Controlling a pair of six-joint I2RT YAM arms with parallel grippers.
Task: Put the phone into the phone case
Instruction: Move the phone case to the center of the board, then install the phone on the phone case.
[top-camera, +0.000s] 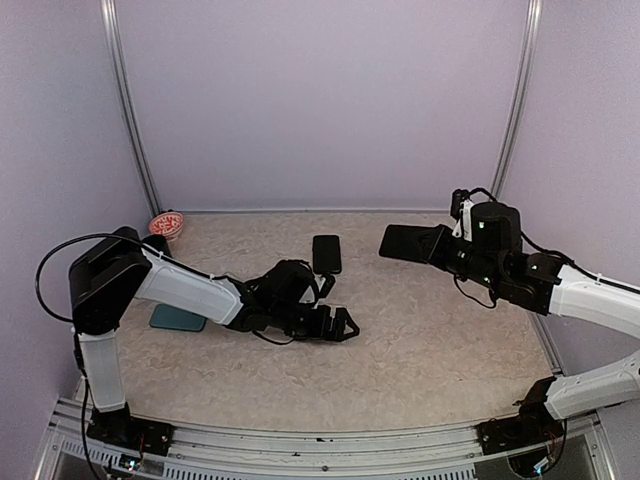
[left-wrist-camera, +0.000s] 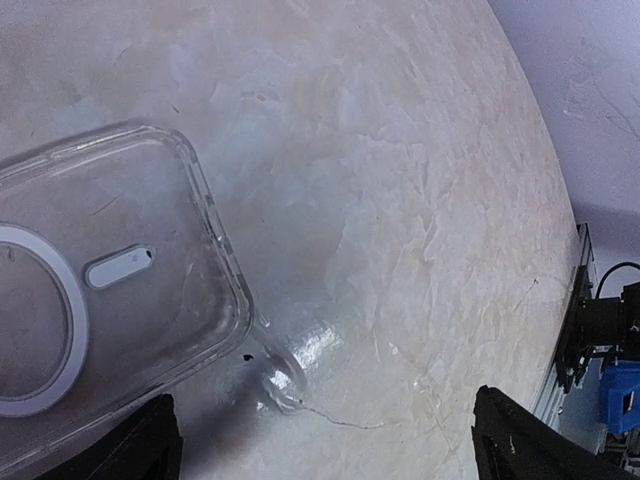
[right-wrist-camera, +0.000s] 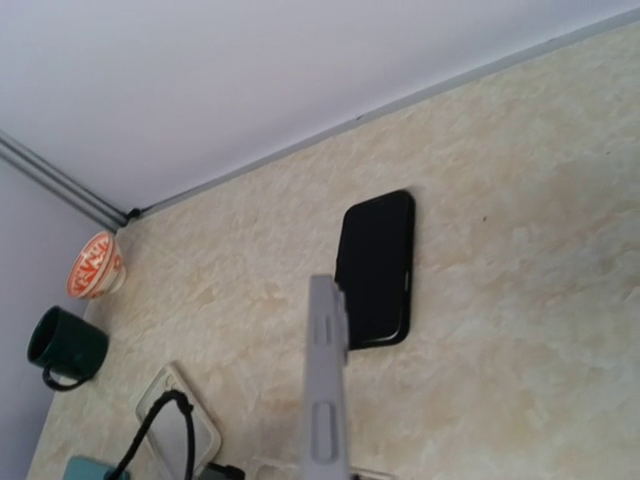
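Case (left-wrist-camera: 100, 300) lies by the wide-open left hand (top-camera: 338, 326); right hand (top-camera: 438, 245) clamps phone (top-camera: 403, 242).

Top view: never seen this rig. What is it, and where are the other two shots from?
Two robot arms bolted to a table, each ending in a two-finger gripper. The top view looks down from behind them; the other two come from wrist cameras. The right gripper, raised, is shut on a phone. The left gripper is low and open, beside a clear case lying on the table. Also there: a black slab, a mug, a red-white bowl.
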